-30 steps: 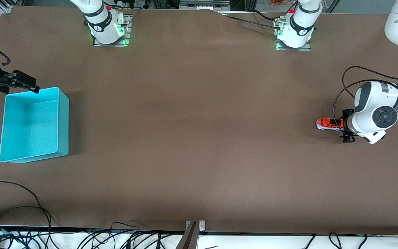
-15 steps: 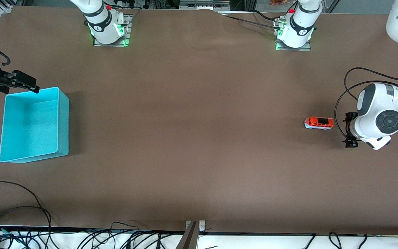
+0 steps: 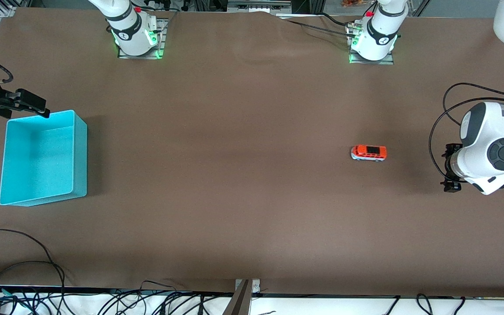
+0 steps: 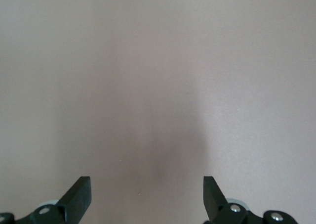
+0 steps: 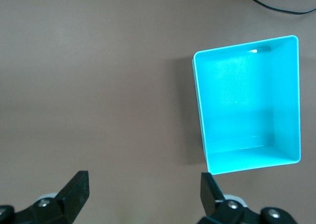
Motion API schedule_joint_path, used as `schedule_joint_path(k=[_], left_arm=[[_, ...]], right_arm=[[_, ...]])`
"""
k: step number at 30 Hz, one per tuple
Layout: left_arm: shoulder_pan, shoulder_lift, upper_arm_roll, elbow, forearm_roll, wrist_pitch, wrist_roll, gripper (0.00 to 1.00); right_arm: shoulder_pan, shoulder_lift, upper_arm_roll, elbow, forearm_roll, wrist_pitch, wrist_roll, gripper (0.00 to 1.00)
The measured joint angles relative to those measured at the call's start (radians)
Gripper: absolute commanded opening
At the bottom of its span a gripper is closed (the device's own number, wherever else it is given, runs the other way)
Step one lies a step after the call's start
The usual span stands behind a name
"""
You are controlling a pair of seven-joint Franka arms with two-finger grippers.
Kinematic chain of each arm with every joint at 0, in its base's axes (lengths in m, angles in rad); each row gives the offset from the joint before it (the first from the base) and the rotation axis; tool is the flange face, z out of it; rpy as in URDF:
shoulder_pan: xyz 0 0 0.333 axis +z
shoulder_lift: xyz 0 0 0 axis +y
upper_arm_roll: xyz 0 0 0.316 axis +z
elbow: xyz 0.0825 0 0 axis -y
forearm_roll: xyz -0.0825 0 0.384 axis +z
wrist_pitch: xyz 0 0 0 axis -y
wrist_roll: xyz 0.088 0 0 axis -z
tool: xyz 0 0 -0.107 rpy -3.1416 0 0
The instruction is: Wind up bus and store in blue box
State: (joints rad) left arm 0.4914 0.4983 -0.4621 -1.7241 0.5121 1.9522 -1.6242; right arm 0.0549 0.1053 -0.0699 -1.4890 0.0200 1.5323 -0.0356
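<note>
Left gripper [image 3: 452, 168]: jaws standing wide apart and holding nothing; it is hanging low over the brown counter [image 3: 252, 197] at the left arm's end, well apart from the bus. In the left wrist view the left gripper [image 4: 147, 199] is showing only bare counter [image 4: 158, 85] between its two dark fingertips [image 4: 79, 192].

Right gripper [image 3: 26, 103]: jaws spread wide and gripping nothing; it is hovering just beside the blue box, at the box's corner farthest from the front camera, at the right arm's end of the counter. The right arm is waiting. In the right wrist view the right gripper [image 5: 144, 194] is looking down past its fingertips [image 5: 79, 187] at the blue box [image 5: 247, 105].

Bus [image 3: 369, 153]: sitting upright on its wheels on the counter, orange roof up, free of both grippers, nearer to the left gripper than to the box, lengthwise along the counter.

Blue box [image 3: 79, 148]: standing open-topped on the counter, well apart from the bus, with nothing showing inside.
</note>
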Motion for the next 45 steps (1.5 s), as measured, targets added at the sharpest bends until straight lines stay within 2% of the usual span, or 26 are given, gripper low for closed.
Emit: schedule_joint_path(k=[10,17,30,36,45], left_arm=[[0.001,-0.015,-0.012,0.126,-0.048,-0.108,0.191,1.00],[0.001,-0.051,-0.015,0.174,-0.112,-0.135,0.396,1.00],[-0.002,-0.110,-0.092,0.187,-0.123,-0.210,0.808,1.00],[-0.002,-0.123,-0.125,0.189,-0.123,-0.243,0.935,1.00],[0.000,-0.140,-0.138,0.190,-0.164,-0.246,1.170,1.00]], right_arm=[[0.000,0.000,0.000,0.000,0.000,0.000,0.000,1.00],[0.000,0.000,0.000,0.000,0.000,0.000,0.000,1.00],[0.000,0.000,0.000,0.000,0.000,0.000,0.000,1.00],[0.000,0.000,0.000,0.000,0.000,0.000,0.000,1.00],[0.000,0.000,0.000,0.000,0.000,0.000,0.000,1.00]])
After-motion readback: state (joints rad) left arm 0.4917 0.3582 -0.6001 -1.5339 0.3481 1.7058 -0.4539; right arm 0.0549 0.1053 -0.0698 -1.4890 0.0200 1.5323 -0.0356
